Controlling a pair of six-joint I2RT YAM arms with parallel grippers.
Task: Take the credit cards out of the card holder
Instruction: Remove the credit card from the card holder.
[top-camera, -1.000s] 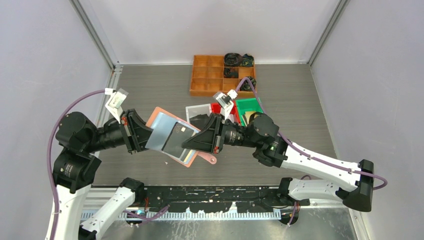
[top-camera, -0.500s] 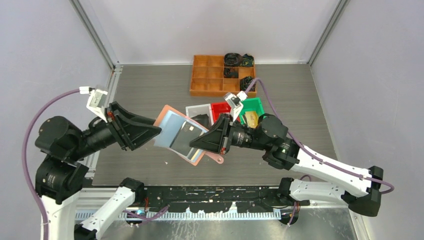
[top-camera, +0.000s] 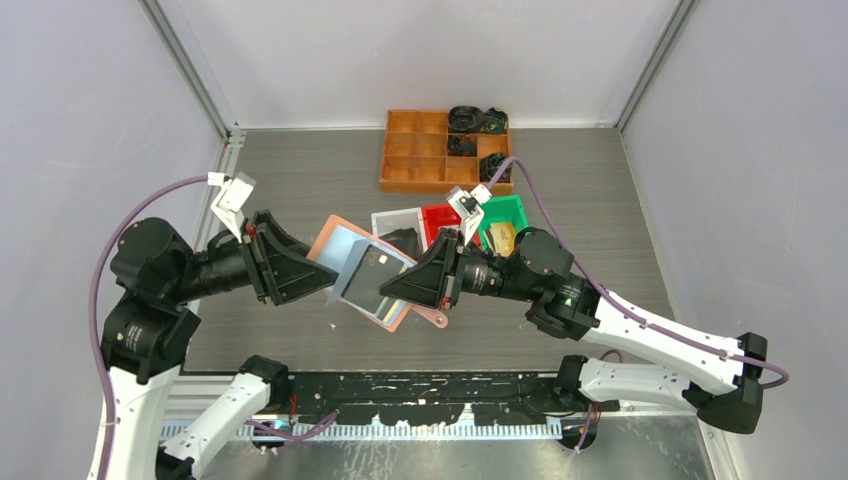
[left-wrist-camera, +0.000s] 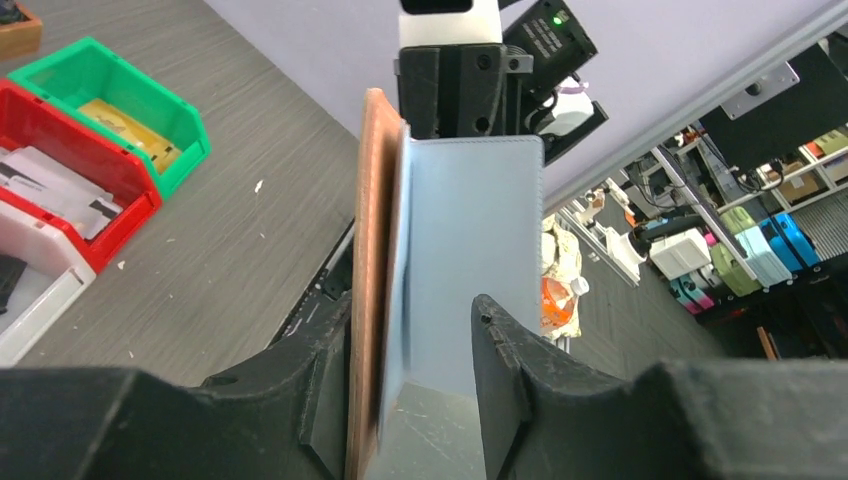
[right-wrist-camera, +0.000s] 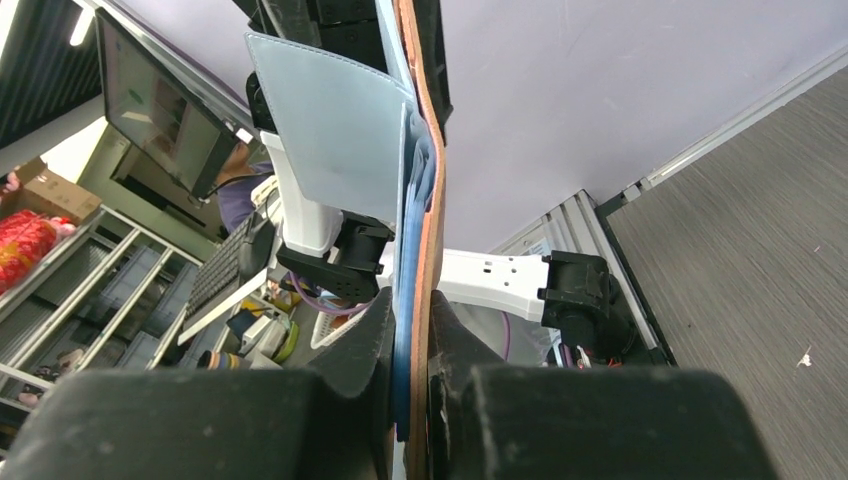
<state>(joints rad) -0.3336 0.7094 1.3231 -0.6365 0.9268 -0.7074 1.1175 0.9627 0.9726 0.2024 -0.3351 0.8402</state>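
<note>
Two grippers meet at one salmon-pink leather-like folding card holder (top-camera: 345, 245). It is held opened out above the grey wood-grain table (top-camera: 300, 170), left of centre and forward of the arm bases.

The right gripper (top-camera: 388, 290) is clamped on the right-hand edge of the card holder. In the right wrist view its fingers (right-wrist-camera: 365, 345) are pressed against both faces of the cover, with no gap between them.

The left gripper (top-camera: 325, 282) is spread apart and straddles the opposite edge. In the left wrist view the salmon cover lies against one finger (left-wrist-camera: 320, 390). A gap is seen between the pale blue opaque pocket leaf (left-wrist-camera: 470, 240) and the other finger.

A dark grey rectangular plastic credit card (top-camera: 372, 272) is seated in a pocket on the upward face. The small strap tab (top-camera: 437, 320) projects below the right gripper toward the near edge of the table.

Three small plastic bins stand in a row just behind the right gripper: a white bin (top-camera: 392, 220), a red bin (top-camera: 437, 214) and a green bin (top-camera: 503, 208). An orange compartment tray (top-camera: 420, 150) lies against the far edge.

Bare tabletop is seen from the left of the bins to the far wall. More is seen from the right of the green bin to the right-hand frame rail.
</note>
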